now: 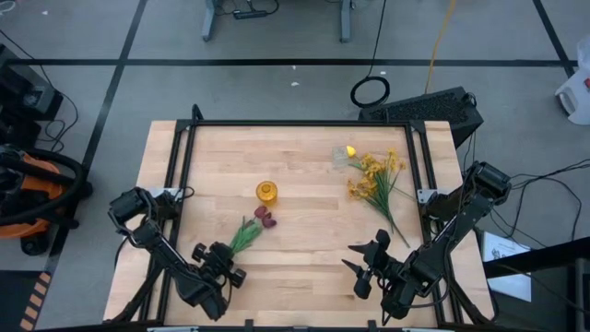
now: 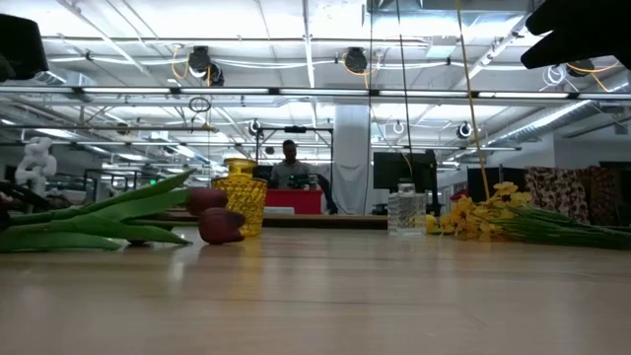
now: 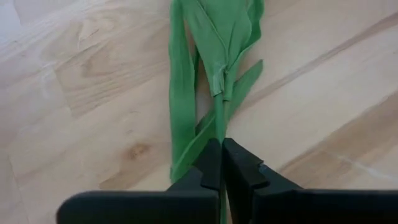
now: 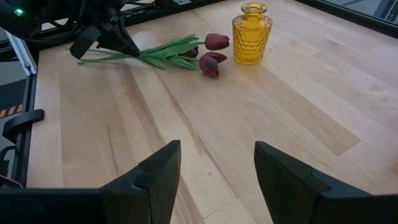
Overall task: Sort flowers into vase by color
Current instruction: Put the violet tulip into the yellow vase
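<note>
In the left wrist view, the left gripper (image 3: 221, 163) has its two dark jaws pressed together on a thin green stem (image 3: 219, 115), near the stem's cut end at the lower centre of the frame. Long green leaves fan away from the jaws toward the top. From overhead, this gripper (image 1: 224, 260) sits at the lower left of the wooden table (image 1: 304, 240), at the tail of the dark red tulips (image 1: 264, 217), which lie flat with their heads pointing toward the amber glass vase (image 1: 266, 192) just above them.

The right gripper (image 4: 217, 171) hangs over bare wood at the lower right of the overhead frame, jaws moderately apart and holding nothing.

No flower stands in either vase, so the sorting appears barely begun. The amber vase is empty. At the upper right, a clear glass vase (image 1: 340, 157) stands beside a yellow tulip (image 1: 350, 151) and the sprays of small yellow blossoms (image 1: 376, 177), all lying on the table. How many red tulip stems the left jaws have caught is hard to tell; it looks like one.
</note>
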{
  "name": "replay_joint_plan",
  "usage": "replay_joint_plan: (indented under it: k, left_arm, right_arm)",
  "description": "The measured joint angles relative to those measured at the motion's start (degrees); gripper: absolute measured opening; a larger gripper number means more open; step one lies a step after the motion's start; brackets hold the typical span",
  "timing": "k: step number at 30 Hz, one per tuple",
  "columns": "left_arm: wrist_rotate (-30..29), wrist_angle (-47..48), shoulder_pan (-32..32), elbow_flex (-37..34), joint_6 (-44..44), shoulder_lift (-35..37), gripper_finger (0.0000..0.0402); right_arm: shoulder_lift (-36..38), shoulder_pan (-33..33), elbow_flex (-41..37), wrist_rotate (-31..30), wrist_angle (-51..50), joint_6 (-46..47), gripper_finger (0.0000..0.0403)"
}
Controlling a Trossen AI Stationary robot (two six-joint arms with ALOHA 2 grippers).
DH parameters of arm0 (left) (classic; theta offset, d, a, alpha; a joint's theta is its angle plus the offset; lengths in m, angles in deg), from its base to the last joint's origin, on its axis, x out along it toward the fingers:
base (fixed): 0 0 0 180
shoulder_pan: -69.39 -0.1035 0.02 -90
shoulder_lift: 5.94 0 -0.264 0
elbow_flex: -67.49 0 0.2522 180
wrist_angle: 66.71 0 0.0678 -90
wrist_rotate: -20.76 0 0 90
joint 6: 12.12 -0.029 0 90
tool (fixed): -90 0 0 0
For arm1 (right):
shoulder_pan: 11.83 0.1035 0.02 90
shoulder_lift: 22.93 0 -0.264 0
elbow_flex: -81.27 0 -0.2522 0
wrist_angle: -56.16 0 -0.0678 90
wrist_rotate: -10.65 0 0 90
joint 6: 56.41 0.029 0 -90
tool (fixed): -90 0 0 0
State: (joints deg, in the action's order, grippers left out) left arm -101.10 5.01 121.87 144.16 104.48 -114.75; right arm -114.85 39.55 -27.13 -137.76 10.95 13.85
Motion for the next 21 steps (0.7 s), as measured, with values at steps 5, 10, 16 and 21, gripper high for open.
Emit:
replay_joint_plan:
  k: [5, 10, 16, 21]
  left_arm:
    - [-0.12, -0.01, 0.50, 1.14, -0.05, 0.00, 0.0021]
    - [-0.12, 0.01, 0.96, 1.16, -0.05, 0.00, 0.0023]
    - [-0.14, 0.02, 1.07, 1.16, -0.42, 0.00, 0.0018]
    - [-2.55, 0.41, 1.34, 1.18, -0.29, 0.00, 0.0014]
  right_arm:
    - [0.00, 0.00, 0.00, 0.00, 0.00, 0.00, 0.0196]
    - [0.00, 0.00, 0.00, 0.00, 0.00, 0.00, 0.0196]
    - [0.00, 0.00, 0.00, 0.00, 0.00, 0.00, 0.0196]
    - [0.02, 0.00, 0.00, -0.02, 0.00, 0.00, 0.0196]
